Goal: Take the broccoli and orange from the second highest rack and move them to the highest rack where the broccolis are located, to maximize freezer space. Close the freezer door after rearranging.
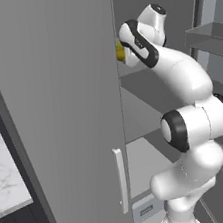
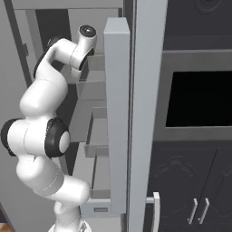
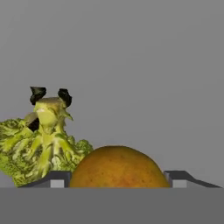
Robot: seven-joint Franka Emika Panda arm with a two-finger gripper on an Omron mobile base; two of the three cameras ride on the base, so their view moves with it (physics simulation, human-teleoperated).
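My gripper (image 3: 116, 181) is reaching into the tall plain grey freezer (image 1: 145, 85), up high by a flat grey shelf (image 1: 145, 85). My two small dark finger tips (image 3: 54, 179) stand wide apart. The round orange-yellow ball, the orange (image 3: 117, 168), sits right between them, very close to me. I cannot tell if my tips touch it, so I cannot tell if I hold it. My jaws are spread, not squeezed tight.

Just beside the orange, on one side, is a lumpy yellow-green broccoli floret (image 3: 41, 146). It touches the orange or nearly does. Its pale stalk points up, and two little dark bits sit at the top of the stalk. Behind both is a plain grey wall.

From the left base view I see a bit of yellow-green and orange peeking out past my white arm (image 1: 178, 73). The tall flat grey freezer door (image 1: 58, 116) with its slim pale bar handle (image 1: 122, 180) stands open.
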